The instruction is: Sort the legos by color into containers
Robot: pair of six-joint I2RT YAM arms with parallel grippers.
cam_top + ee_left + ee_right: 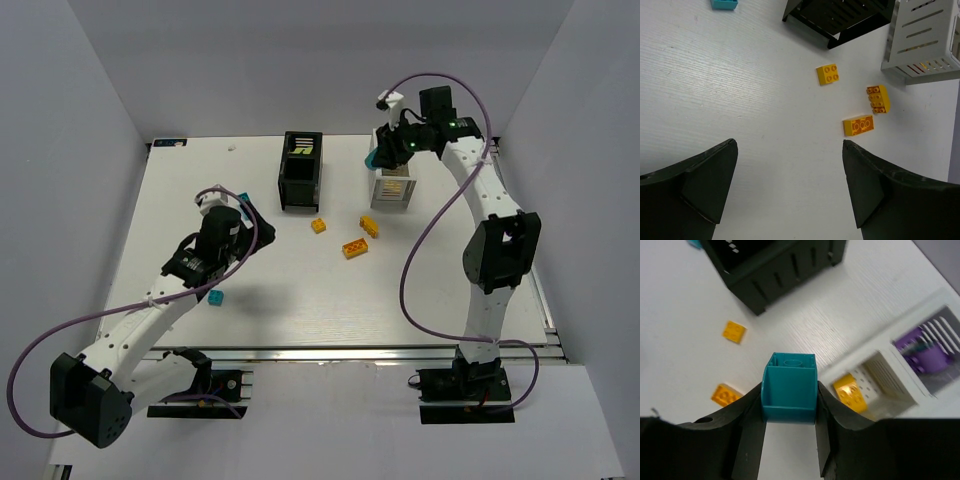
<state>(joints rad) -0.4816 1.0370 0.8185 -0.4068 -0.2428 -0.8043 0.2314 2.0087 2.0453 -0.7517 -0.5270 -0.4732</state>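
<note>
Right gripper [789, 402]: clamped on a cyan brick [789, 380], held aloft. In the top view the white box [392, 192], containing a yellow brick [850, 390] and a purple brick [925, 352], lies at 5 o'clock of it; the black box [300, 175] at 9 o'clock. Left gripper [789, 147]: jaws spread, empty, orange bricks [858, 125] at 3 o'clock. No legible writing.

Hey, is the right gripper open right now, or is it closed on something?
Shut on a cyan brick: in the right wrist view, the right gripper presses against both of its sides.
</note>
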